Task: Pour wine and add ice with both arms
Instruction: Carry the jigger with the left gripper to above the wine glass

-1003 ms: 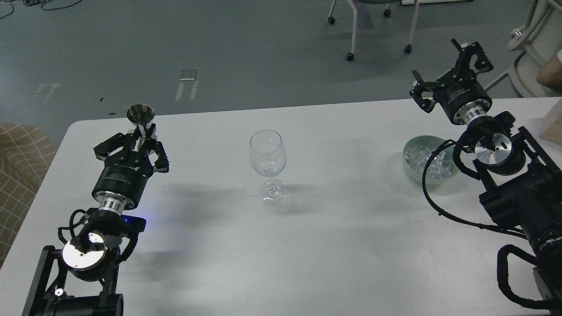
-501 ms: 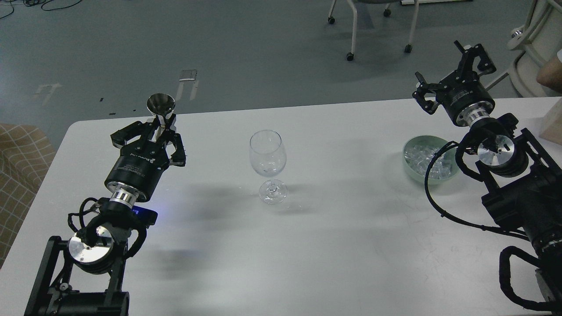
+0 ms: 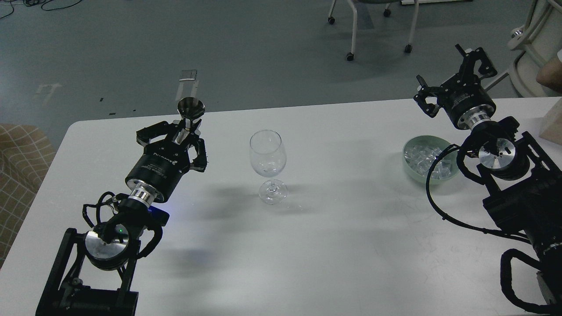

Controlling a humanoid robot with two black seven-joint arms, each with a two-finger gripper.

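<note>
A steel jigger [image 3: 190, 109] is clamped in the left gripper [image 3: 186, 131] beside the glass [image 3: 268, 164], seemingly for pouring; the right gripper [image 3: 456, 72] is spread empty beyond the ice [image 3: 421, 157].

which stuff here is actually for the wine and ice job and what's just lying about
For the job:
- wine glass, upright at mid-table
- metal jigger cup, held in the left gripper
- ice in the pale green bowl
- right gripper, open, beyond the bowl

Lying about:
- rolling chair on the floor
- checked cushion beside the table
- box at the table's right edge
</note>
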